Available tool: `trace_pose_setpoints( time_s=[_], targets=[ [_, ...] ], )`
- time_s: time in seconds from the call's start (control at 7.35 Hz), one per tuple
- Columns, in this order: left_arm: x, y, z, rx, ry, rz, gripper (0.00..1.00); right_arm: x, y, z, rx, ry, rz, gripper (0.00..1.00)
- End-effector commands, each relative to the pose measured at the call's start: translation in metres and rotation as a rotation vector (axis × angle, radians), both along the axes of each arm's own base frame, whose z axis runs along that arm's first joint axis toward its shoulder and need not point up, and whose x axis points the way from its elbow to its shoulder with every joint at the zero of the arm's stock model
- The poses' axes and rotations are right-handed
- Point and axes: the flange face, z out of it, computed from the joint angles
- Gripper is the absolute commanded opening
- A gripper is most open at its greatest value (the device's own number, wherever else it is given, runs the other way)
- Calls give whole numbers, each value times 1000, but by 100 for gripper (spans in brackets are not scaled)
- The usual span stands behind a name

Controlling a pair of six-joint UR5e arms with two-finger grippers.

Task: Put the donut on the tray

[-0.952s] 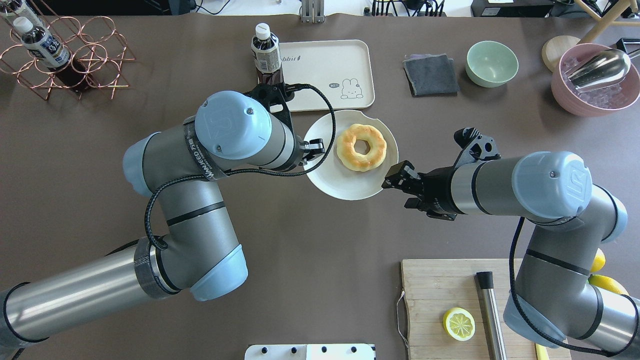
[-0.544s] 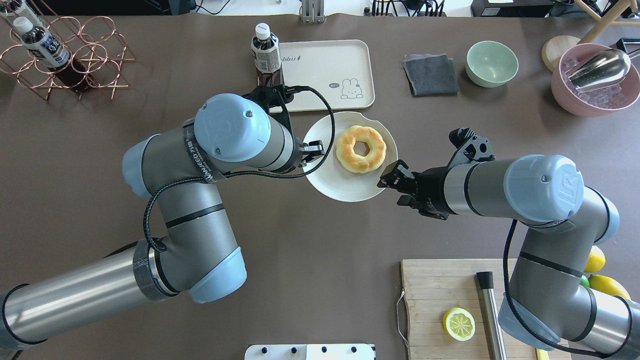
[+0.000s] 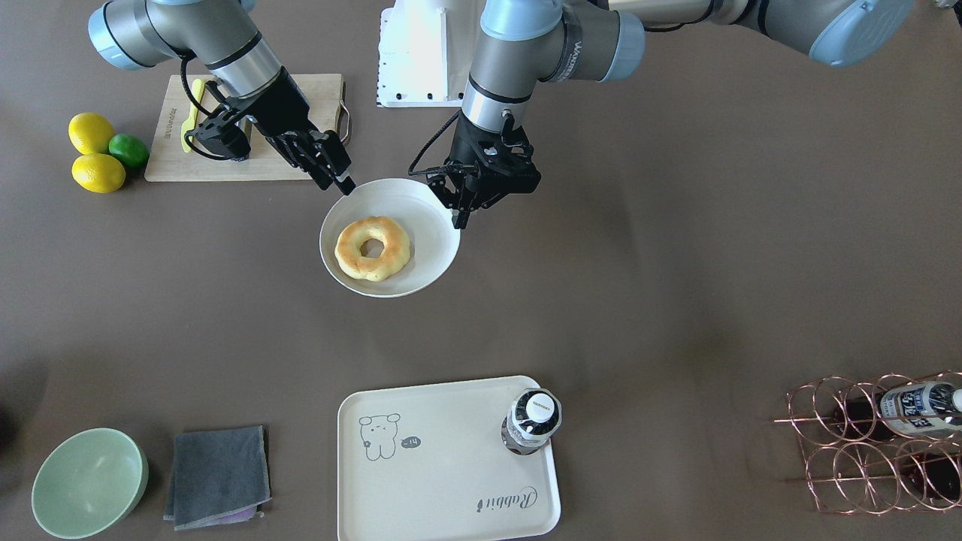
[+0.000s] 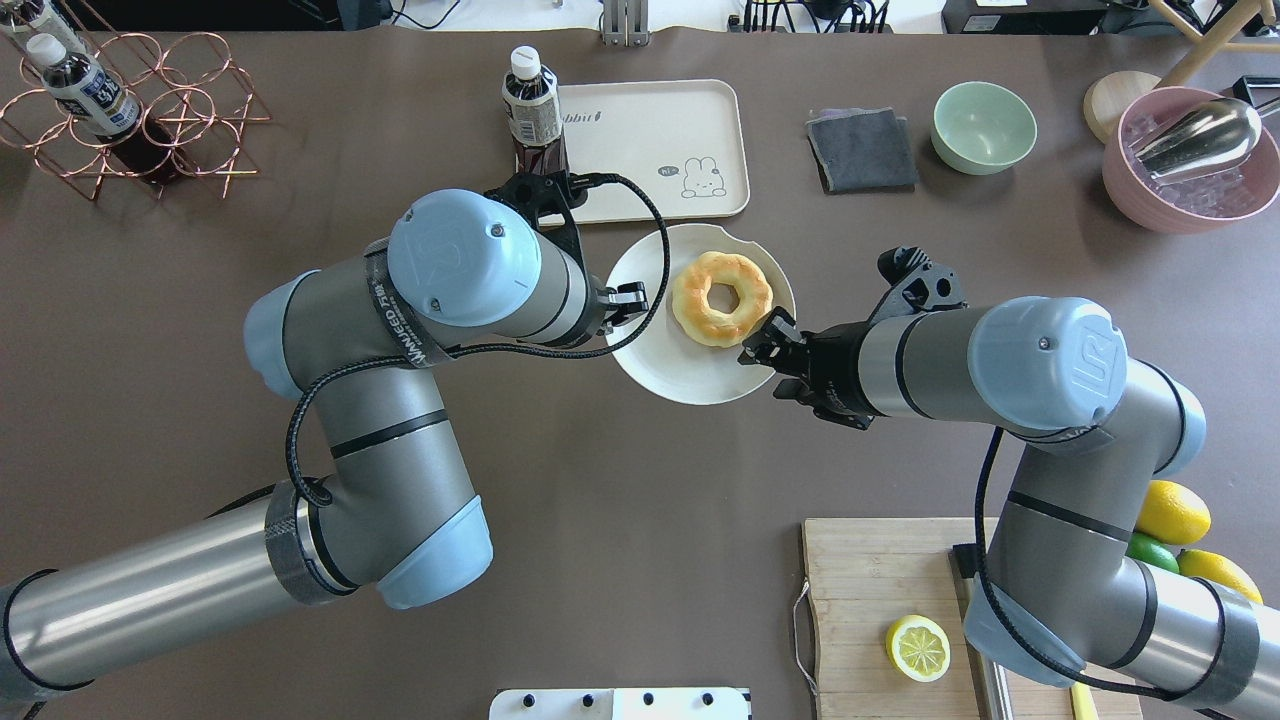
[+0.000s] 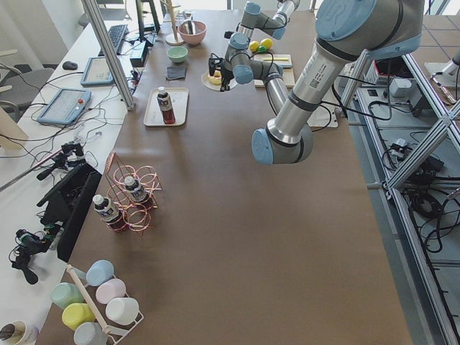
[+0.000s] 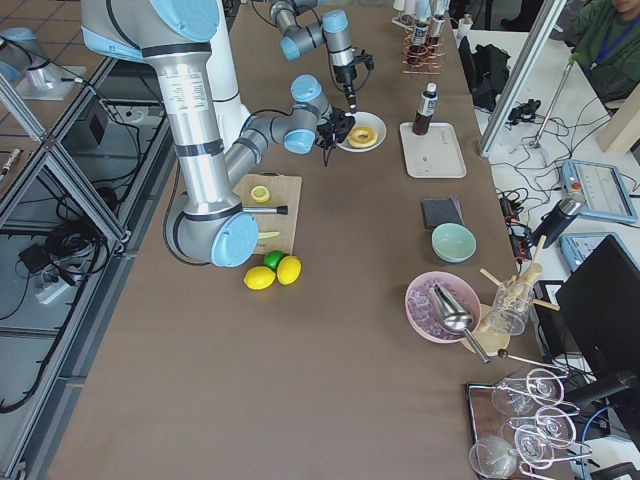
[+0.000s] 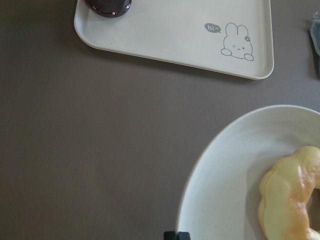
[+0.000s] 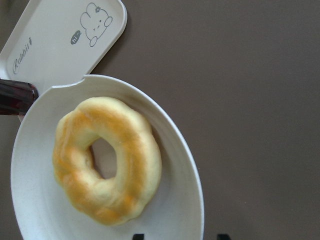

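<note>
The golden donut (image 4: 690, 300) lies on a round white plate (image 4: 680, 375) at mid-table; it also shows in the front view (image 3: 391, 252) and the right wrist view (image 8: 135, 150). My left gripper (image 4: 632, 298) is shut on the plate's left rim, seen in the front view (image 3: 458, 218). My right gripper (image 4: 757, 350) is open at the plate's right rim, close beside the donut; its fingertips (image 8: 137, 236) stand apart. The cream tray (image 4: 650, 130) with the rabbit drawing lies just beyond the plate, and also shows in the front view (image 3: 443, 443).
A dark bottle (image 4: 530, 105) stands on the tray's left corner. A grey cloth (image 4: 862, 150), a green bowl (image 4: 984, 127) and a pink bowl (image 4: 1190, 160) lie at the far right. A cutting board (image 4: 870, 600) with a lemon half (image 4: 918, 647) is near right. A wire rack (image 4: 130, 110) is far left.
My right gripper has moved left, from beside the plate to over its right rim near the donut. The left gripper, plate and donut have barely moved.
</note>
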Motion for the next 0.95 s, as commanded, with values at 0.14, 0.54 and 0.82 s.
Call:
trace_pose_setpoints(
  time_s=[0.14,0.54,0.82],
  targets=[
    [4,5,-1,12,-3,-11,0,-10,-9,-12,-26,37,9,50],
    [4,5,3,11,-8,-10,0,-14,-3,-7,-24,47,10,50],
    [3,5,2,13,-7,-13,0,-8,-2,-15,-19,31,7,51]
  ],
)
